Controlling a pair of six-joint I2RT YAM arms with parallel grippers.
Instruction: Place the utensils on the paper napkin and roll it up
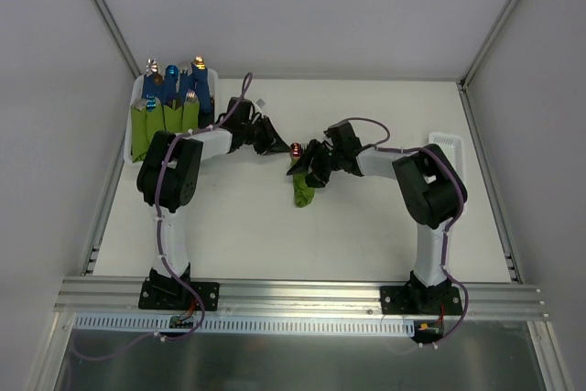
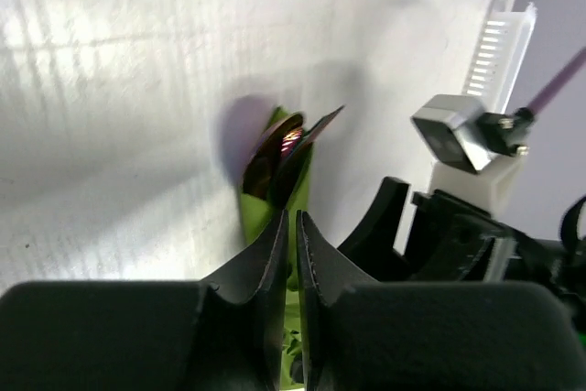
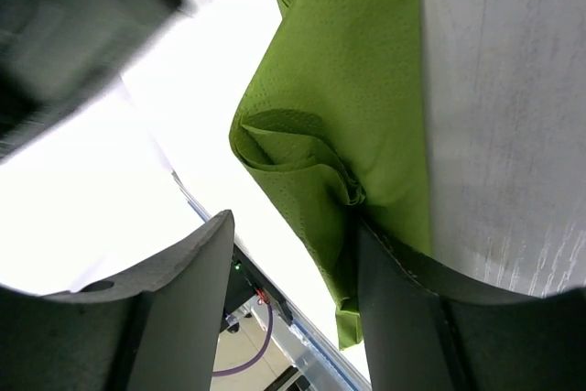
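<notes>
The paper napkin (image 1: 302, 190) lies mid-table as a loose olive-green roll, with the utensils' shiny reddish ends (image 1: 296, 149) poking out of its far end. My left gripper (image 1: 277, 146) is at that far end. In the left wrist view its jaws (image 2: 293, 219) are closed to a thin slit with green napkin (image 2: 258, 215) beneath it, and the utensil ends (image 2: 286, 142) show beyond. My right gripper (image 1: 309, 174) is beside the roll, open (image 3: 293, 226). Its right finger (image 3: 412, 318) touches the folded napkin (image 3: 348, 89), and its left finger stands apart.
A white bin (image 1: 134, 98) at the back left holds green and blue napkin rolls with utensil ends poking out. A white slotted rack (image 1: 449, 144) lies at the right, also in the left wrist view (image 2: 504, 43). The right arm's wrist (image 2: 453, 130) is close to my left fingers.
</notes>
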